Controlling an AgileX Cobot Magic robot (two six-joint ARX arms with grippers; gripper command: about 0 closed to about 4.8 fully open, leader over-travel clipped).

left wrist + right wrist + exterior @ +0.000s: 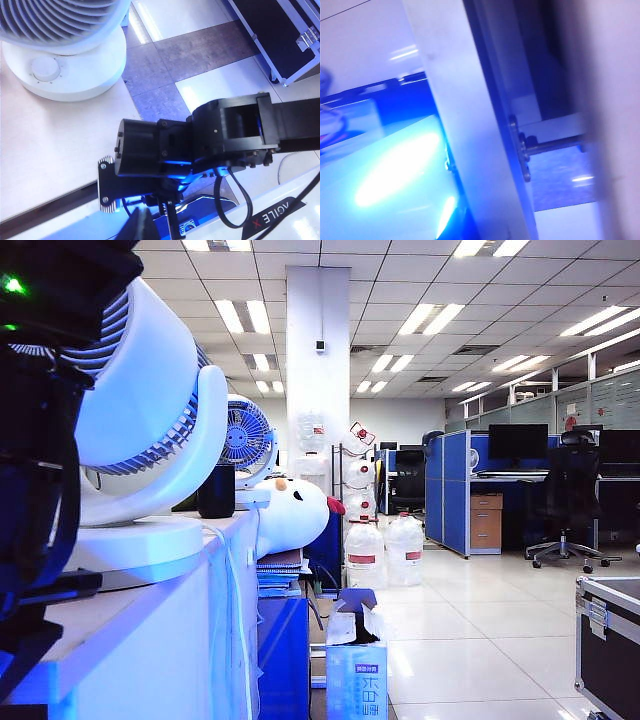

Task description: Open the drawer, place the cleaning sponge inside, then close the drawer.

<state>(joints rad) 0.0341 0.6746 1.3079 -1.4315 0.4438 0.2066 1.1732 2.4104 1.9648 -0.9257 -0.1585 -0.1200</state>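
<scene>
Two pairs: right fingers clenched by a white panel (470, 150), left fingers above the table (50, 150) edge, shut; sponge hidden.

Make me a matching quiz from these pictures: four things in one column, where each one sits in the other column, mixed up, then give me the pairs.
Things:
1. large white round fan
2. black cylindrical cup
3. black case with metal edging
4. clear plastic water jugs

Places:
a. on the tiled floor, at the exterior view's right edge
b. on the white desk, nearest the camera
c. on the floor near the white pillar
d. on the desk, just beyond the fan's base

Pairs: 1-b, 2-d, 3-a, 4-c
</scene>
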